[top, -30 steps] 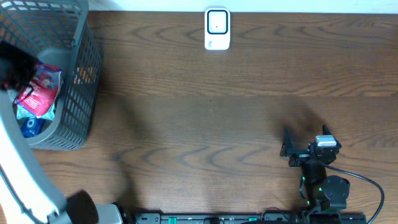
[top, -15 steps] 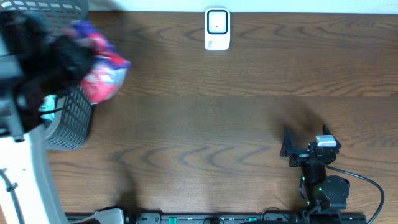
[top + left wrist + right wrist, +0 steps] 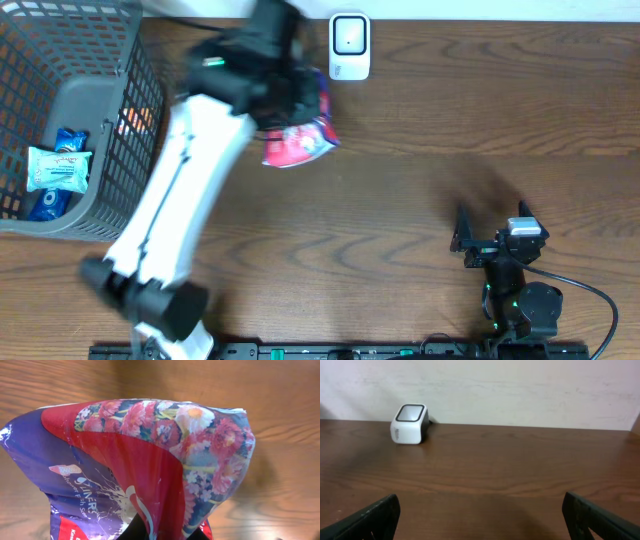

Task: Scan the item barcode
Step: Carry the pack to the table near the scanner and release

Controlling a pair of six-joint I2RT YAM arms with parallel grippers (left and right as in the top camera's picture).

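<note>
Across the scene runs a dark brown desk (image 3: 420, 190) with a wavy wood grain, and a pale, faintly streaked wall (image 3: 520, 385) rises behind its far edge. At the far edge, about the middle, a small white scanner (image 3: 349, 46) stands with its dark-rimmed window facing up. A grey mesh basket (image 3: 135, 140) fills the far left corner, with blue and pale snack packs (image 3: 52, 170) lying inside.

The left arm reaches from the near left towards the scanner. Its left fingers (image 3: 285, 100) are pressed together on a glossy packet (image 3: 298, 142), red and purple with printed flowers. The packet is held over the desk just to the near left of the scanner (how high, the blurred overhead view does not show). From the left wrist view the packet (image 3: 150, 455) covers most of the frame, with bare wood behind it.

At the near right, the right fingers (image 3: 462, 232) are spread wide and hold nothing, resting low by the desk and aimed at the far wall.
</note>
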